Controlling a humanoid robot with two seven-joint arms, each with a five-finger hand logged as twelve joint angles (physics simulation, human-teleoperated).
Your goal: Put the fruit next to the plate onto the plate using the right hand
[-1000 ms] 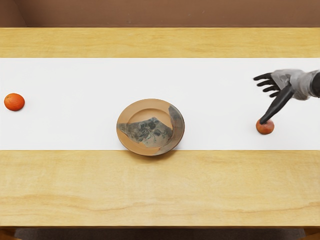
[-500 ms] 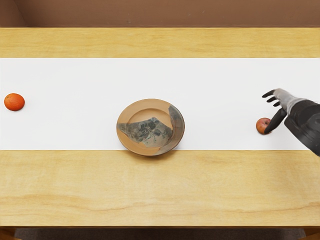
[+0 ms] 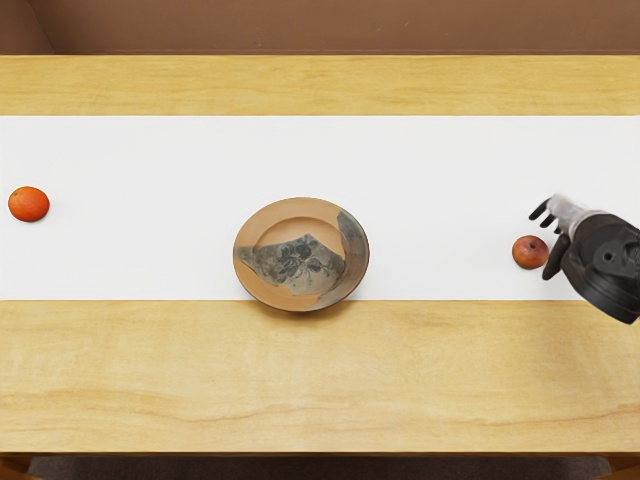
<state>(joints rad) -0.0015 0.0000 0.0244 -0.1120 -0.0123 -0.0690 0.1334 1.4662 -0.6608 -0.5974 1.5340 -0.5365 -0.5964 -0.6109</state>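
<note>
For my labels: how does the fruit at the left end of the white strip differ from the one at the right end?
The left fruit is brighter orange; the right fruit is darker, reddish-brown. The left fruit lies alone; the right fruit has the open right robot hand close beside it. Both are round and lie on the white strip, off the plate.

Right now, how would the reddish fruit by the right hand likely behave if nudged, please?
The reddish fruit looks round, so it would probably roll on the flat white runner. It seems small beside the right hand, likely light and rigid.
</note>
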